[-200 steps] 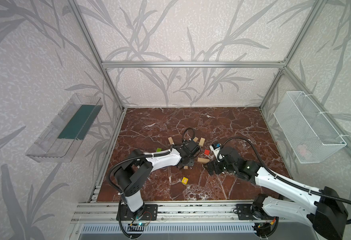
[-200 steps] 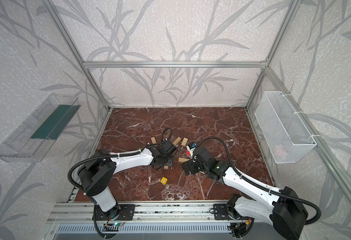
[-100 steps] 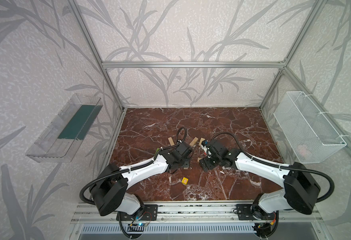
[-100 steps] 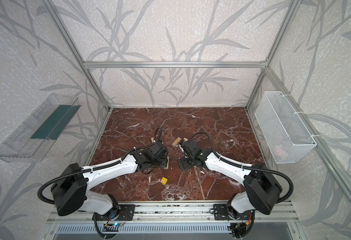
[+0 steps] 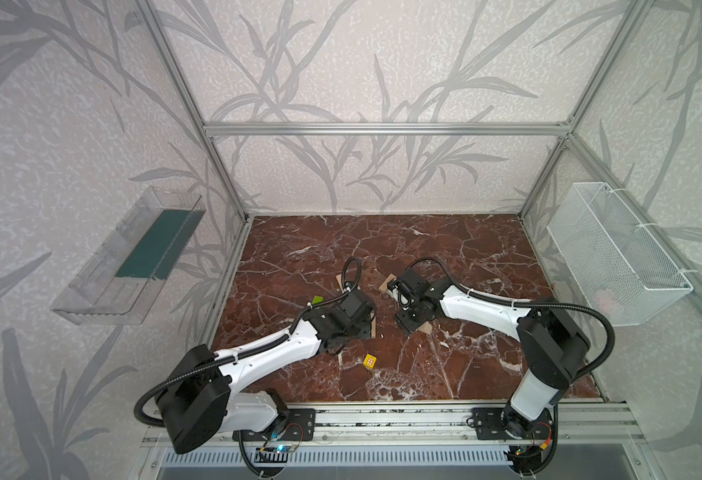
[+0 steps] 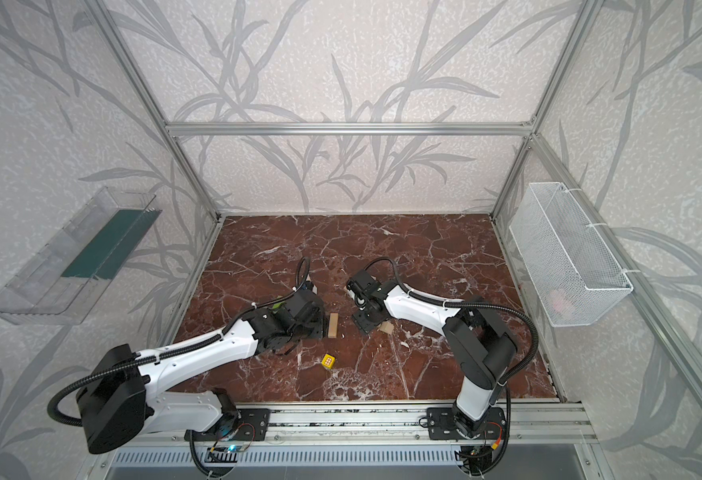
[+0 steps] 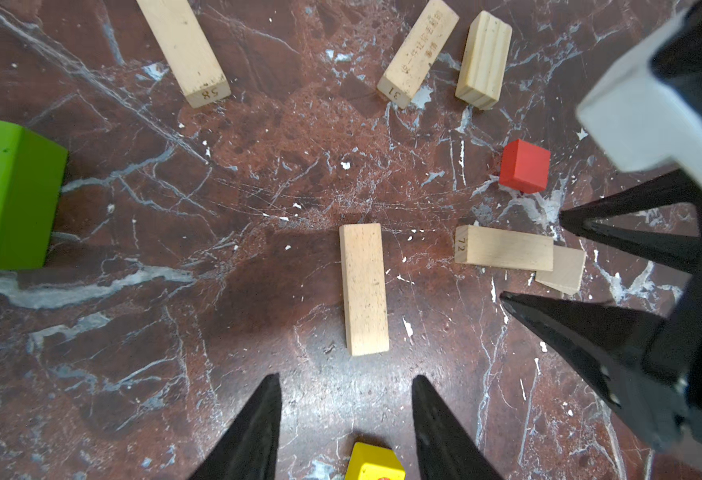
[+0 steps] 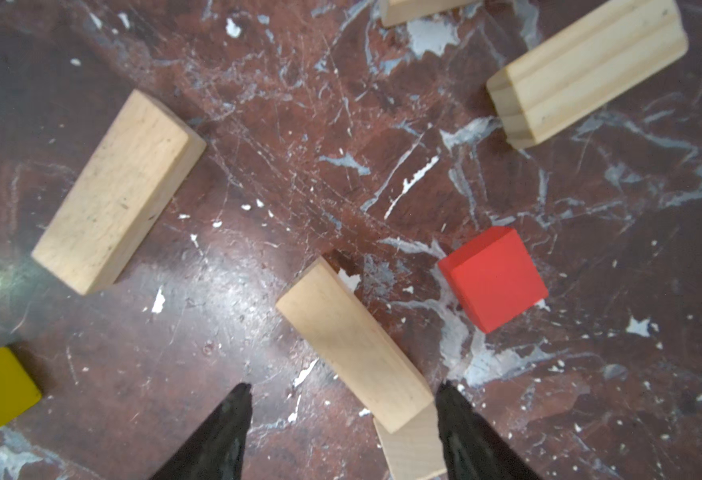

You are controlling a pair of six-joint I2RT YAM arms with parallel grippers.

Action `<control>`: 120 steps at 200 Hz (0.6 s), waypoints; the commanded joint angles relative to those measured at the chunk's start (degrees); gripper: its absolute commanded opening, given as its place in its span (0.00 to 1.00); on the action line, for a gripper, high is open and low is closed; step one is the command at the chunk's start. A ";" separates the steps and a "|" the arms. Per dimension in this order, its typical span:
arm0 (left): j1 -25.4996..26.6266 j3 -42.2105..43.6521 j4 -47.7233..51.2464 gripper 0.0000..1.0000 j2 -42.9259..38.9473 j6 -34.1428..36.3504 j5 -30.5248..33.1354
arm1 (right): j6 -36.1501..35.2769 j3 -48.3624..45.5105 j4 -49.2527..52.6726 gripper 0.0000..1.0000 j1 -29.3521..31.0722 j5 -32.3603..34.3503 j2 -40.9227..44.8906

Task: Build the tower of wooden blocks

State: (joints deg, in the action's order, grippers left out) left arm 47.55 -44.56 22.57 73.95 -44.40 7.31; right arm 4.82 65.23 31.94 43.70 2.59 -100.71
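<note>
The wood blocks lie loose on the marble floor; no tower is in view. My left gripper (image 7: pixel 345 380) is open and empty, just short of a pale bar (image 7: pixel 364 289) (image 6: pixel 332 326), with the yellow cube (image 7: pixel 374 461) (image 5: pixel 370 360) under it. My right gripper (image 8: pixel 343 386) is open and straddles the end of another pale bar (image 8: pixel 353 340) (image 7: pixel 503 248), which lies over the pale wedge (image 8: pixel 411 449) (image 6: pixel 386 328). One finger sits close to the wedge and the other stands well clear. The red cube (image 8: pixel 494 278) (image 7: pixel 523 166) is beside that bar. The lime-green bar (image 7: pixel 8 195) (image 5: pixel 318 299) lies by the left arm.
More pale bars (image 7: pixel 187 50) (image 7: pixel 418 52) and a grooved bar (image 7: pixel 484 58) (image 8: pixel 586 70) lie farther back. A clear tray (image 5: pixel 133 257) hangs on the left wall and a white wire basket (image 5: pixel 615 257) on the right. A metal rail (image 5: pixel 382 419) runs along the front edge.
My right gripper has swung back and left over the bar and wedge, and its jaws have narrowed. My left gripper has drawn back a little toward the front left.
</note>
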 commanded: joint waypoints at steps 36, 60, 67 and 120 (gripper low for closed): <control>-0.35 2.46 -1.82 0.51 -2.83 -1.92 0.69 | -3.30 3.20 3.63 0.64 -0.46 0.98 -3.82; -0.44 2.82 -1.66 0.52 -3.38 -1.92 0.70 | -3.79 3.75 3.65 0.61 -0.59 0.59 -4.77; -0.44 2.88 -1.56 0.52 -3.51 -2.00 0.69 | -3.85 4.00 3.68 0.60 -0.64 0.44 -5.04; -0.62 2.74 -1.05 0.52 -4.03 -1.92 1.12 | -4.80 5.06 4.02 0.49 -0.71 0.22 -6.54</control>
State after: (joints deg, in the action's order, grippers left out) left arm 47.20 -42.22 20.97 71.20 -45.25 7.33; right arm 1.10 68.69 34.30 43.29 2.98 -106.45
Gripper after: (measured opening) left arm 0.519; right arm 0.512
